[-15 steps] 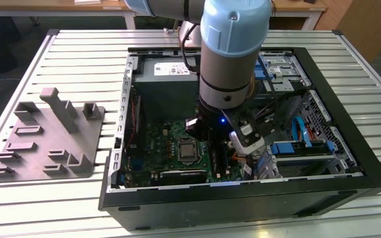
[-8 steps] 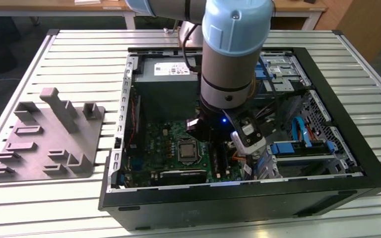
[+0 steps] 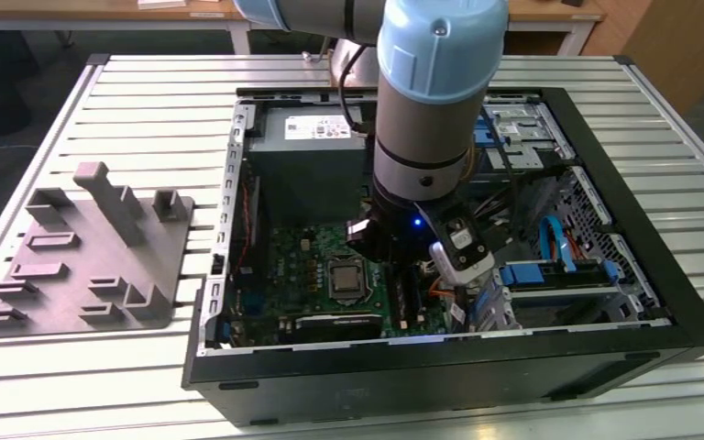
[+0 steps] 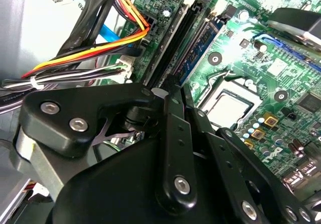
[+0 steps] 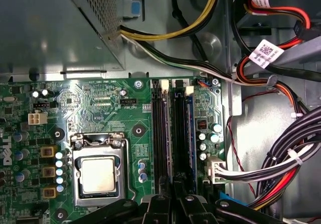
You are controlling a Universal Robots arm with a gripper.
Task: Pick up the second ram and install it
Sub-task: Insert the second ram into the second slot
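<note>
While the arm reaches down into the open computer case [image 3: 645,302], the claw [image 5: 174,196] hangs directly over the memory slots [image 5: 159,133] beside the CPU socket [image 5: 98,174] on the motherboard [image 5: 100,103]. Its fingers [image 4: 175,133] are drawn close together on a thin dark strip that runs into the slot line; I judge this to be the second ram [image 5: 179,133], gripped edge-on and already lowered into or just above its slot. A blue-labelled module [image 4: 200,45] sits in the row alongside in the second wrist view, so the first stick looks installed. Whether the held stick is fully pressed home and latched cannot be told. On the bench [image 3: 107,367], the grey fixture tray [image 3: 83,266] stands close beside the case.
</note>
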